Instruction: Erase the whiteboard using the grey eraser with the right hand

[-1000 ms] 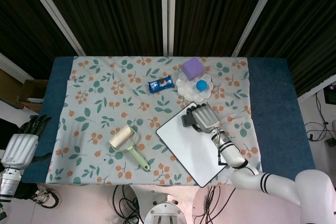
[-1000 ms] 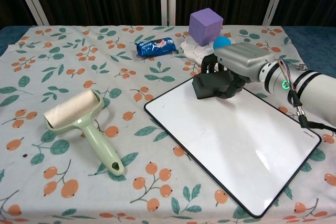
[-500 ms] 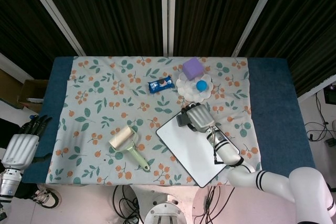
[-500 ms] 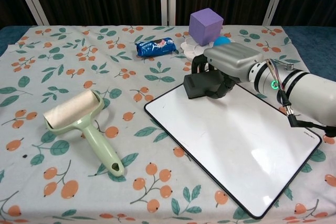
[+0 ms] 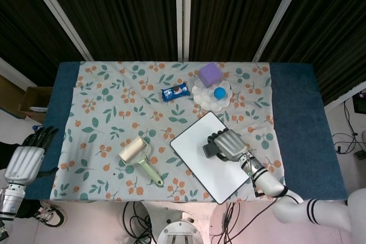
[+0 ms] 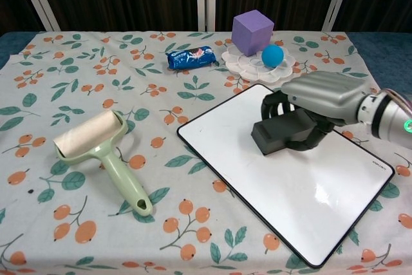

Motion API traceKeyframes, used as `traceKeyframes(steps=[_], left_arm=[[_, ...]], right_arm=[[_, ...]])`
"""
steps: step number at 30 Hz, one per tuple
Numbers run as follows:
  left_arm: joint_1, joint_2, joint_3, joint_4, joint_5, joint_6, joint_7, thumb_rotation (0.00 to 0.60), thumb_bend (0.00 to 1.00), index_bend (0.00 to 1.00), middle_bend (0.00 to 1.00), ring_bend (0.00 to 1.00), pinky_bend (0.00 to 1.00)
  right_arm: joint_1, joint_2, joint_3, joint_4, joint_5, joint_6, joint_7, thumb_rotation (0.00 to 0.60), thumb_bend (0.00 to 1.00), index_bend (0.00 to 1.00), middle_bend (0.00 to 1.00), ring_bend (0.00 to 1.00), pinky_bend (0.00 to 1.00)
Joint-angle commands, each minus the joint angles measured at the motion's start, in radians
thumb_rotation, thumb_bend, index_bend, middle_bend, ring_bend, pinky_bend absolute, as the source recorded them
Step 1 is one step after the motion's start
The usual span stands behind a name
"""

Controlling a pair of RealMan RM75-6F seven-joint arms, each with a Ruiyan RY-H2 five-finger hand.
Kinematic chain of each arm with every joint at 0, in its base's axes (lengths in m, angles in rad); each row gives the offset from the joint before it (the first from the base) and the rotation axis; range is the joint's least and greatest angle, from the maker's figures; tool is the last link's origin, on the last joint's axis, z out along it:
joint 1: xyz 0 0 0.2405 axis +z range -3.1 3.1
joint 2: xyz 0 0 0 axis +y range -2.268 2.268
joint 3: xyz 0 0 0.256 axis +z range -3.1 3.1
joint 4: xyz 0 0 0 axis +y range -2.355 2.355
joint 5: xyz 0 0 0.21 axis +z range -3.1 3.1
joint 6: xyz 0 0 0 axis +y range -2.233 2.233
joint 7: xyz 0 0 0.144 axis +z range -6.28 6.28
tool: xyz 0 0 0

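Grey eraser (image 6: 278, 136) gripped by right robot hand (image 6: 320, 100), pressed on whiteboard (image 6: 322, 188) middle; left robot hand (image 5: 26, 161) empty, fingers apart.

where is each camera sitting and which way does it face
Head view: sits high above the table, looking almost straight down; shows the right hand gripping the grey eraser on the whiteboard, its forearm, and the left hand off the table's edge.
Chest view: sits low at the near edge, facing across the table toward the dark curtain; shows only the right hand and wrist.
Both share the whiteboard, eraser, lint roller, purple cube, blue ball and snack packet.
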Motion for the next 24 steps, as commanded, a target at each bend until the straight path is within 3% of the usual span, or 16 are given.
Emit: traceKeyframes(steps=[1,12,19,24], left_arm=[[-0.001,-0.002,0.002,-0.002,0.004,0.000,0.003,0.600,0.00,0.07,0.06,0.04,0.16],[-0.002,-0.005,0.004,-0.015,0.010,0.000,0.022,0.600,0.00,0.07,0.06,0.04,0.16],[-0.003,-0.012,0.001,-0.014,0.016,0.007,0.023,0.600,0.00,0.07,0.06,0.04,0.16],[-0.004,-0.015,0.003,-0.006,0.014,0.002,0.019,0.600,0.00,0.07,0.06,0.04,0.16]], right_arm=[[-0.039,0.047,-0.045,-0.035,-0.020,0.017,0.013,0.600,0.42,0.87,0.71,0.67,0.79],[-0.122,0.187,-0.107,-0.121,-0.130,0.114,0.140,0.600,0.42,0.87,0.71,0.67,0.79],[-0.187,0.188,-0.010,-0.007,-0.126,0.297,0.237,0.600,0.42,0.87,0.71,0.67,0.79],[-0.201,0.146,0.057,0.161,-0.022,0.279,0.291,0.600,0.42,0.87,0.71,0.67,0.79]])
